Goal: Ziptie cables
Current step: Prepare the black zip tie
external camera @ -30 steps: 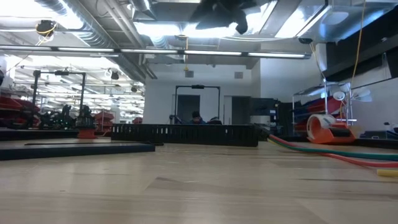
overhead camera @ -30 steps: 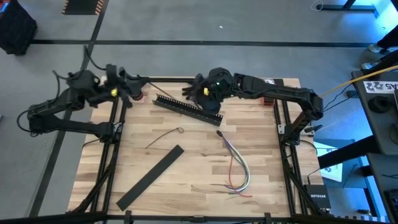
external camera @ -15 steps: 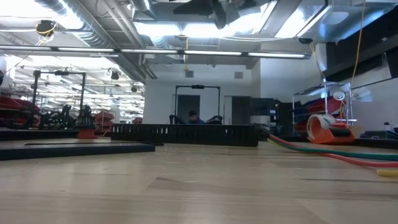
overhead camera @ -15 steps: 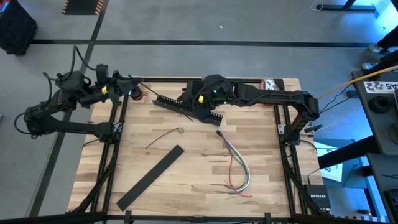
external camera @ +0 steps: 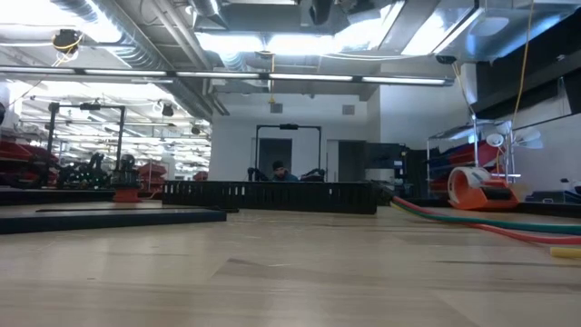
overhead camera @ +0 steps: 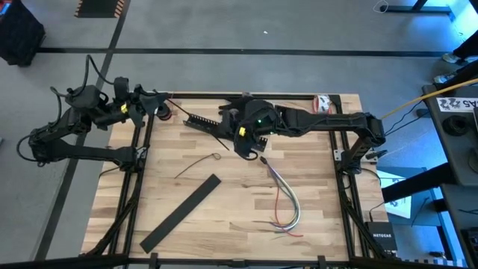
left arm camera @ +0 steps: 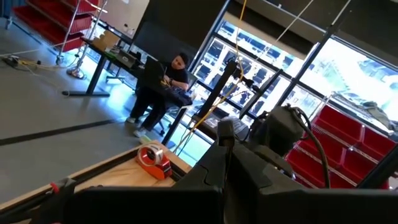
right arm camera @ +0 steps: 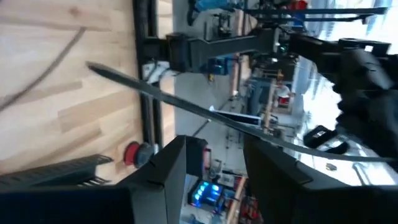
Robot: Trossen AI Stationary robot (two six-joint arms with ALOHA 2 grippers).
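Note:
The cables (overhead camera: 287, 200), grey, white and red, lie curved on the wood right of centre, and no gripper touches them. The ziptie (right arm camera: 205, 112) is a thin dark strip in the air, slanting across just beyond my right gripper's (right arm camera: 214, 146) fingertips. It also shows in the high view (overhead camera: 226, 142). My right gripper (overhead camera: 240, 142) hovers by the near side of the comb-slotted bar (overhead camera: 205, 123), rolled on its side, with a gap between its fingers. My left gripper (overhead camera: 159, 104) is shut on one end of the ziptie at the table's far left corner. My right gripper has the ziptie lying along the tip of one finger (right arm camera: 267, 149), and the strip runs across both fingers, not between them. I cannot tell whether the finger touches it. The strip is clear of the table.
A flat black strip (overhead camera: 181, 213) lies near left. A thin dark wire with a small loop (overhead camera: 198, 163) lies left of centre. An orange tape roll (external camera: 477, 186) stands at the far right. A person sits at a desk (left arm camera: 168, 78) beyond the table.
My right gripper has gone from the far edge toward the table's left along the slotted bar, then toward the near edge, past the bar's near side. My left arm has drawn back a little toward the table's left. The bar and cables have stayed put.

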